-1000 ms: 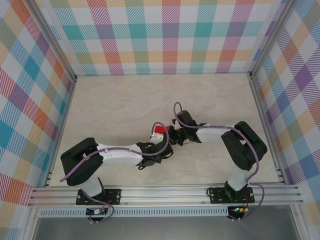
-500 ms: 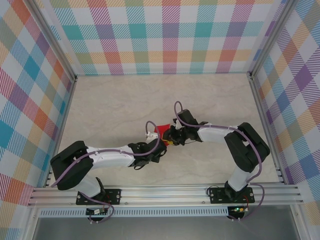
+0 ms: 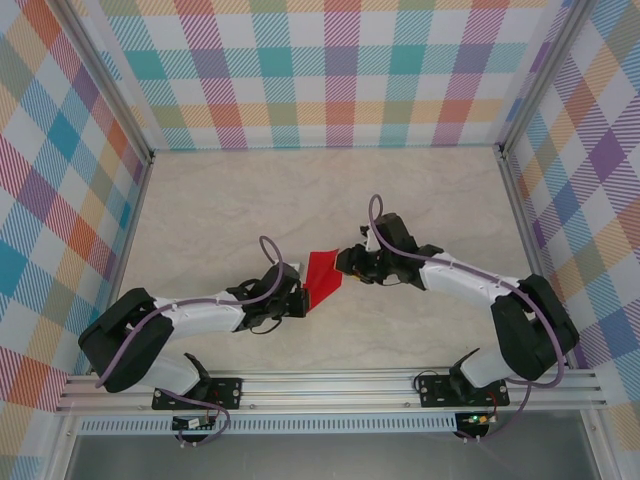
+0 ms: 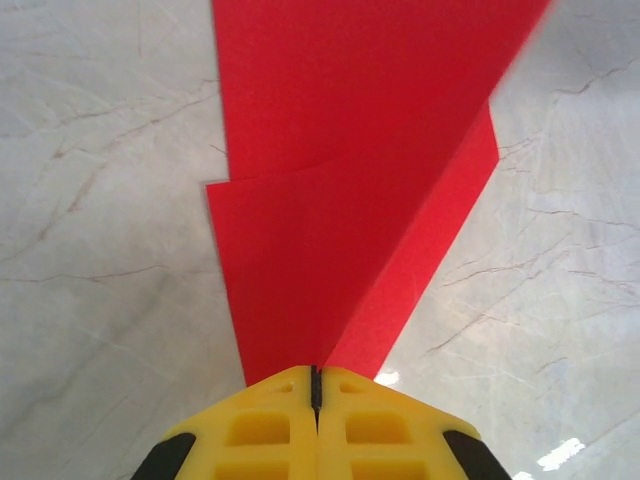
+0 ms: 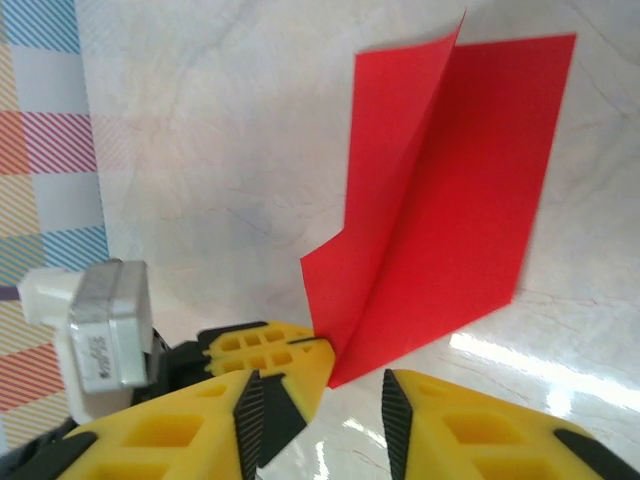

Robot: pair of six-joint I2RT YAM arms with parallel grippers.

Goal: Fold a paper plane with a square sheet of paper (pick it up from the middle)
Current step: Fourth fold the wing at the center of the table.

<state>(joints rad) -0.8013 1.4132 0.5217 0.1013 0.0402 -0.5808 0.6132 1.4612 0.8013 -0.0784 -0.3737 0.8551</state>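
The red sheet of paper (image 3: 322, 276) is folded along a crease into layered flaps and hangs just above the table's middle. My left gripper (image 3: 303, 299) holds its near-left end. In the left wrist view the yellow jaws (image 4: 316, 374) are pressed together on the paper (image 4: 340, 200), which fans out ahead. My right gripper (image 3: 344, 264) sits at the sheet's right edge with a gap between its fingers. In the right wrist view that gripper (image 5: 320, 405) stands open just short of the paper (image 5: 450, 220), touching nothing. The left gripper's fingers (image 5: 270, 352) pinch the sheet's lower corner there.
The pale marble table (image 3: 230, 210) is bounded by plaid walls (image 3: 330, 70) on three sides and an aluminium rail (image 3: 330, 385) at the near edge. The left wrist's white camera block (image 5: 100, 325) is close to my right gripper.
My right gripper opened, let go of the paper and drew back to the right. My left arm swung left and nearer with the sheet, which now spreads out flatter.
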